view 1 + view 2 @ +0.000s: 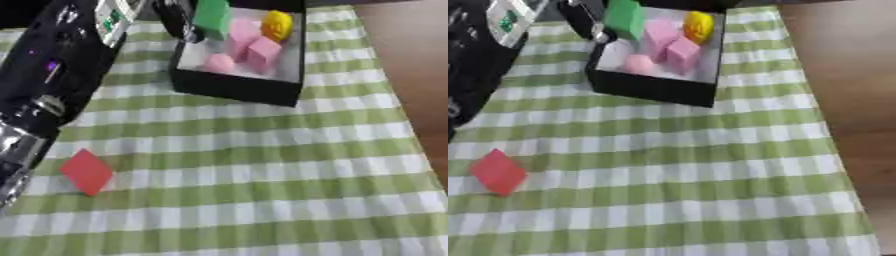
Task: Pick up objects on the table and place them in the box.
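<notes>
The left robot hand (pixel 181 20) reaches over the left edge of the black box (pixel 234 88), holding a green block (pixel 211 17); its fingers are too blurred to tell how they sit. Inside the box lie pink blocks (pixel 262 54) and a yellow piece (pixel 276 25). A red block (pixel 86 171) rests on the checked tabletop (pixel 262 175), well apart.

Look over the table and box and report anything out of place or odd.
One red block lies alone on the checked cloth, well apart from the black box, which already holds pink and yellow pieces. The left hand is over the box's far-left rim. Nothing looks spilled or damaged.
</notes>
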Available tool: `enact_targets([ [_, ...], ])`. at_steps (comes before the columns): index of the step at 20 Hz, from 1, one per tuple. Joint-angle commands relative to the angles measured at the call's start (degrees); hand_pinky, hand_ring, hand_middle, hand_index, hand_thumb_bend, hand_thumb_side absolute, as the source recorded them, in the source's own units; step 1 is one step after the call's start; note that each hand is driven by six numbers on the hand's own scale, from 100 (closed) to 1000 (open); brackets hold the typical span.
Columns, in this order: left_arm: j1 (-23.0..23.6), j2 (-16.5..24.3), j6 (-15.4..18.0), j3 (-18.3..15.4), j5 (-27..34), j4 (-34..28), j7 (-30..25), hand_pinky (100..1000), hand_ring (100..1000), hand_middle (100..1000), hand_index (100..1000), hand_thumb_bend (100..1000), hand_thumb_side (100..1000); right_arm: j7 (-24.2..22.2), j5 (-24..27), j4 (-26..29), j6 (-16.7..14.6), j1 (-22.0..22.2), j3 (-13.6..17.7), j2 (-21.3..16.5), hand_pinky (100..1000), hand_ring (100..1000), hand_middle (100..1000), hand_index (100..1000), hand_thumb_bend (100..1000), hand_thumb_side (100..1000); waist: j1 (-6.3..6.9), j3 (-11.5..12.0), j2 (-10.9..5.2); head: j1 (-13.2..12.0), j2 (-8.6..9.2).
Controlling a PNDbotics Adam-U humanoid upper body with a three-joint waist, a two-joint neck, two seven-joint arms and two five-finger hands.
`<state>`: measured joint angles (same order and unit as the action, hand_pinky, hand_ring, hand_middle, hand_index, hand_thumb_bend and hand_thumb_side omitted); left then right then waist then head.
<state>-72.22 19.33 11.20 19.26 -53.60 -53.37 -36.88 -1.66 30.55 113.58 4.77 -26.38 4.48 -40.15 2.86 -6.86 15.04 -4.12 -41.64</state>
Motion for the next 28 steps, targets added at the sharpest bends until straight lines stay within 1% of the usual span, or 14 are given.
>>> enact_targets([
  [1,-0.7,-0.7,1.4,-0.3,-2.4,2.0,0.8,765,652,535,579,350,100,-0.2,0.3,1.0,0.1,-0.9,0.3,-0.8,1000,664,552,740,100,531,0.48,-0.2,-1.77,-0.4,0.67],
  [2,-0.5,-1.0,1.9,-0.3,-2.8,2.6,0.7,778,676,564,612,420,100,-0.2,0.3,1.0,0.1,-0.9,0.3,-0.8,1000,664,552,740,100,531,0.48,-0.2,-1.74,-0.4,0.62],
  [3,-0.4,-1.1,2.3,-0.4,-3.1,3.1,0.4,788,696,586,637,446,100,-0.2,0.3,1.0,0.1,-0.9,0.3,-0.8,1000,664,552,740,100,531,0.49,-0.2,-1.74,-0.4,0.59],
  [4,-0.3,-1.1,2.7,-0.5,-3.4,3.4,0.1,822,754,647,707,493,100,-0.2,0.3,1.0,0.1,-0.9,0.3,-0.8,1000,664,552,740,100,531,0.5,-0.2,-1.74,-0.4,0.56],
  [7,-0.3,-0.9,2.7,-1.2,-4.1,2.9,-0.2,879,834,745,812,567,100,-0.2,0.2,1.0,0.2,-0.8,0.3,-0.7,1000,664,552,740,100,531,0.52,-0.1,-1.8,-0.4,0.5],
  [9,-0.3,-0.8,1.9,-1.6,-4.5,2.0,0.8,899,856,770,839,585,100,-0.2,0.2,1.0,0.3,-0.8,0.3,-0.7,1000,664,552,740,100,531,0.51,0.0,-1.81,-0.4,0.52],
  [10,-0.2,-0.7,1.5,-1.7,-4.6,1.6,1.4,916,878,797,878,596,119,-0.3,0.2,1.0,0.3,-0.8,0.3,-0.7,1000,664,551,740,100,531,0.49,0.0,-1.81,-0.4,0.51],
  [12,-0.1,-0.6,0.6,-2.0,-4.5,0.7,2.6,924,896,820,908,594,157,-0.3,0.2,1.0,0.3,-0.8,0.3,-0.7,1000,664,551,740,100,531,0.47,0.1,-1.81,-0.4,0.45],
  [13,0.0,-0.5,0.1,-2.2,-4.2,0.1,3.2,920,892,816,905,571,150,-0.3,0.2,1.0,0.4,-0.7,0.3,-0.7,1000,664,551,740,100,532,0.48,0.1,-1.82,-0.4,0.43],
  [14,0.1,-0.2,-0.4,-2.3,-3.9,-0.6,3.9,912,884,809,891,533,100,-0.3,0.1,1.0,0.4,-0.7,0.3,-0.7,1000,664,551,740,100,532,0.51,0.2,-1.83,-0.4,0.42],
  [16,0.4,0.6,-1.6,-2.6,-2.8,-2.8,5.4,897,861,789,869,425,100,-0.3,0.1,1.0,0.5,-0.6,0.3,-0.9,1000,664,551,740,100,531,0.59,0.4,-1.91,-0.2,0.4],
  [18,1.0,2.0,-2.9,-2.9,-0.5,-5.5,6.3,879,840,772,853,362,100,-0.1,0.0,1.0,0.5,-0.5,0.4,-1.1,1000,664,551,740,100,531,0.7,0.7,-2.04,0.1,0.28],
  [23,3.5,8.3,-5.6,-3.0,11.2,-17.2,5.8,850,807,758,831,261,100,0.3,-0.1,1.0,0.2,0.2,0.7,-1.7,1000,664,552,740,100,529,0.86,1.5,-2.42,1.4,-0.01],
  [28,7.6,17.1,-9.7,-2.0,23.9,-31.0,2.6,845,804,779,834,240,100,0.7,-0.4,1.0,-0.1,0.8,1.0,-2.3,1000,664,551,740,100,529,0.91,2.2,-2.73,2.6,-0.13],
])
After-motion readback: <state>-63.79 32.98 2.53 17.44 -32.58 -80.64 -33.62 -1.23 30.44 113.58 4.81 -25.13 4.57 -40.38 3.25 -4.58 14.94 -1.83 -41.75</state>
